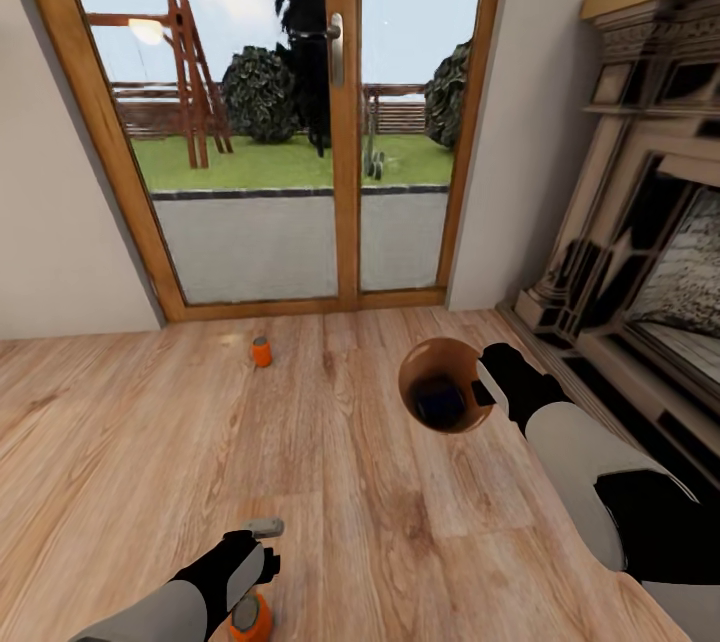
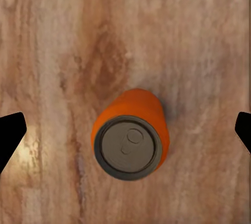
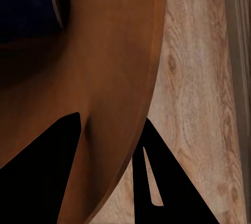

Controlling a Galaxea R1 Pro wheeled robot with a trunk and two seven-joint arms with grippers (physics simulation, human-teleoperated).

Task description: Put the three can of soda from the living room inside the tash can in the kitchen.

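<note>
Left wrist view shows the left gripper released, jaws wide above an upright orange can on the floor. It should descend centred, then clench. Right gripper grasps the bin by its rim, blue can inside.

Floor: grained wood planks, satin. Soda can: matt orange body, dull grey metal top. Trash can: smooth orange-brown interior.

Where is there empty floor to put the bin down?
Bare planks stretch between the far orange can near the glass doors and the near orange can under the left gripper. The right side is tight: the bin, held by the right gripper, hangs close to the fireplace.
</note>
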